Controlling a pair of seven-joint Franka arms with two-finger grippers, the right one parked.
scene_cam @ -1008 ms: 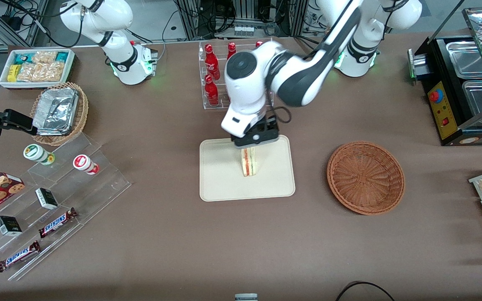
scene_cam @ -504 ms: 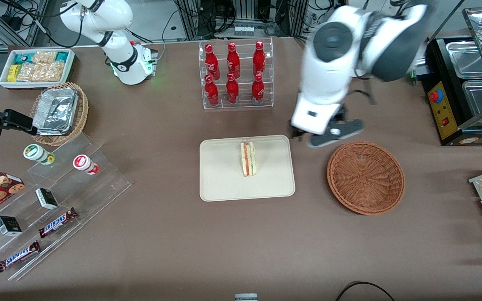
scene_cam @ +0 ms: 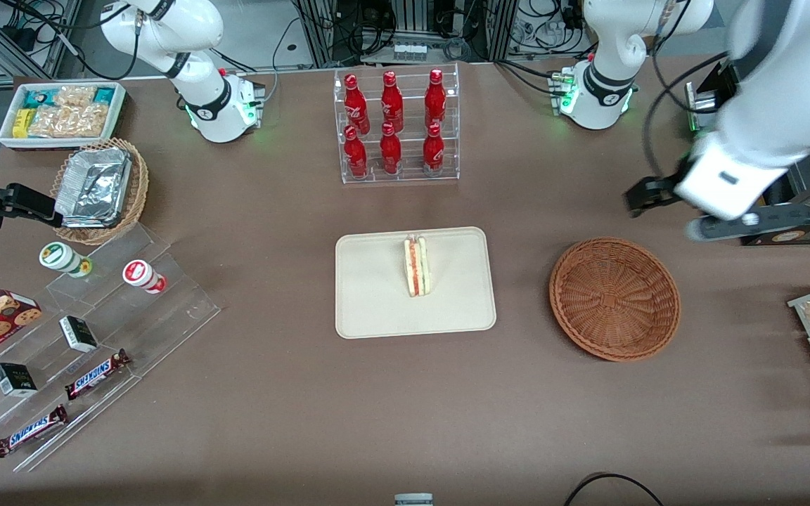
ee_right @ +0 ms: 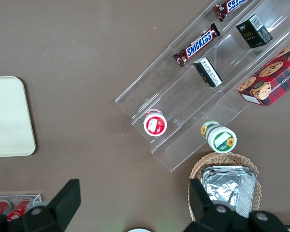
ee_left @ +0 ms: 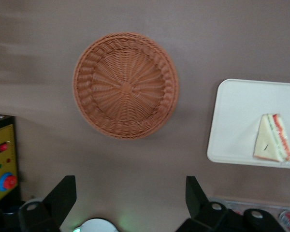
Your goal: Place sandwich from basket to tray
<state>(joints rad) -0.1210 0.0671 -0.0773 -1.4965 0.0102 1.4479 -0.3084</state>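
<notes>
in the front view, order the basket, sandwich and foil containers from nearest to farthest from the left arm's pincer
The pincer hangs open toward the working arm's end of the table.
1. Basket: nearest, a little nearer the camera than the pincer.
2. Sandwich: mid-table, on the tray.
3. Foil containers: farthest, at the parked arm's end.

The sandwich (scene_cam: 416, 266), a pale white-bread wedge with red-orange and green filling showing along its edge, rests near the middle of the flat cream-beige tray (scene_cam: 377, 309). The round reddish-brown wicker basket (scene_cam: 614, 299) sits empty on the table beside the tray, toward the working arm's end. The gripper (scene_cam: 686, 211) hangs above the table, farther from the front camera than the basket, its fingers spread with nothing between them.
</notes>
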